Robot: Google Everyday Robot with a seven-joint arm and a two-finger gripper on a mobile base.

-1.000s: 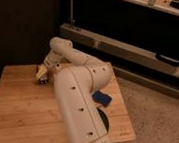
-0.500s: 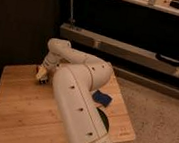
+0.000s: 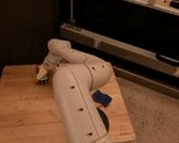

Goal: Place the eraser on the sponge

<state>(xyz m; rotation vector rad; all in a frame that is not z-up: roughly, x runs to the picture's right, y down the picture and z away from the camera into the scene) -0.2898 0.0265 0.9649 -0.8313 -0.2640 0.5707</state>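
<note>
My white arm reaches across the wooden table [image 3: 16, 110] to its far left part. The gripper [image 3: 41, 76] hangs low over the wood there, pointing down, with its jaws open. A small dark thing with a reddish spot, the eraser [image 3: 38, 70], lies right at the gripper's tip and is mostly hidden by it. Whether the gripper touches it I cannot tell. The sponge [image 3: 101, 97], a small deep-blue pad, lies on the right side of the table, just right of my arm's thick link and well away from the gripper.
A dark round object [image 3: 105, 121] shows partly from under my arm near the table's right front. Behind the table runs a metal rail [image 3: 131, 52] under a dark shelf unit. Speckled floor [image 3: 156, 121] lies to the right of the table edge.
The gripper has sunk very slightly toward the table at the far left. The sponge has not moved.
</note>
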